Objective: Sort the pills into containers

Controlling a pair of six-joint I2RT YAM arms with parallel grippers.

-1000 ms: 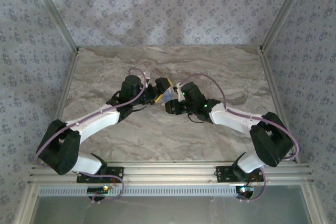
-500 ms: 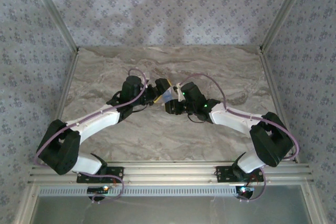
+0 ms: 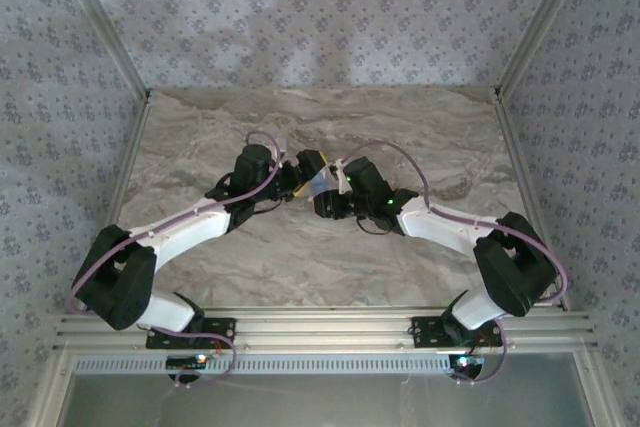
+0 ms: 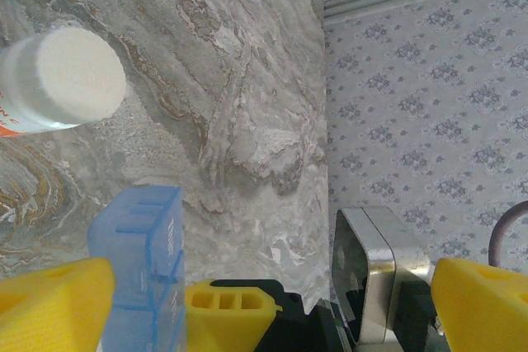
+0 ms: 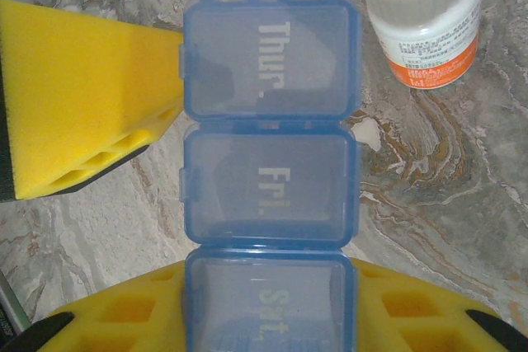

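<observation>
The containers are the compartments of a translucent blue pill box [image 5: 271,171], with lids marked Thur., Fri. and Sat., all closed. My right gripper [image 5: 268,319] is shut on its Sat. end, a yellow finger on each side. My left gripper [image 4: 264,307] stands wide open. One of its yellow fingers [image 5: 82,96] is just beside the Thur. compartment. In the left wrist view the pill box [image 4: 142,265] sits inside the left jaws, close to the left-hand finger. From above, both grippers meet at the pill box [image 3: 318,183] in mid-table. No pills are in view.
A white bottle with an orange label [image 5: 425,18] stands on the marble tabletop just beyond the box, its cap [image 4: 66,76] near the left gripper. The right arm's metal housing [image 4: 371,274] lies between the left fingers. Patterned walls [image 3: 320,17] enclose the table.
The left arm has crept slightly toward the pill box. The right arm and the box have stayed put.
</observation>
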